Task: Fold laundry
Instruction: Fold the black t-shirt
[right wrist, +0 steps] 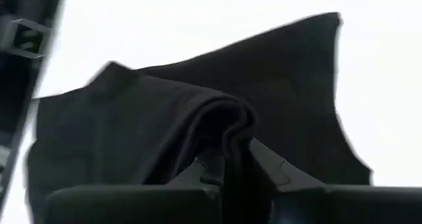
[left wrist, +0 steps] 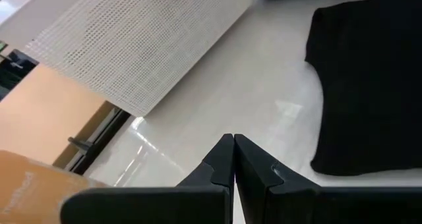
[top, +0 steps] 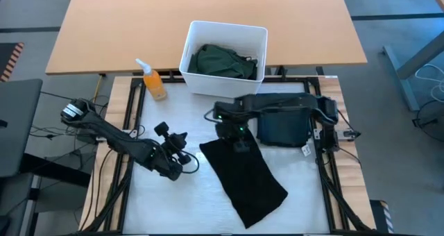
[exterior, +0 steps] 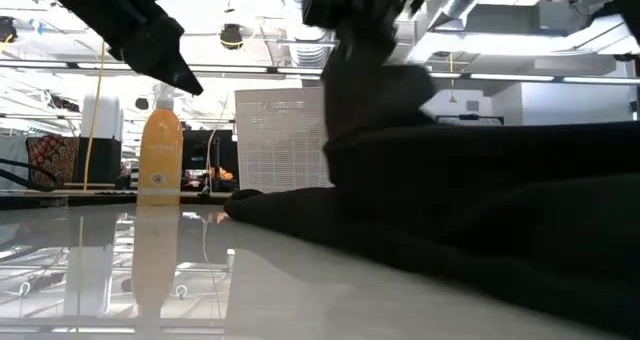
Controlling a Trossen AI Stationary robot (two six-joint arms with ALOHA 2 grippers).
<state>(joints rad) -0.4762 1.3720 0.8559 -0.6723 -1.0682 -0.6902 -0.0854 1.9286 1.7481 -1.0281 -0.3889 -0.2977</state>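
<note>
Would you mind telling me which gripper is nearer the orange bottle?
Left. The left gripper sits just below the orange bottle; the right gripper is farther, on the black garment.

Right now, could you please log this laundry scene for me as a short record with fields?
surface: white table
black garment: folded, lying right of centre
right gripper: at the garment's upper edge, a cloth fold between its fingers
left gripper: shut, empty, left of the garment
white bin: behind, holding a dark green garment
orange bottle: left of the bin
</note>
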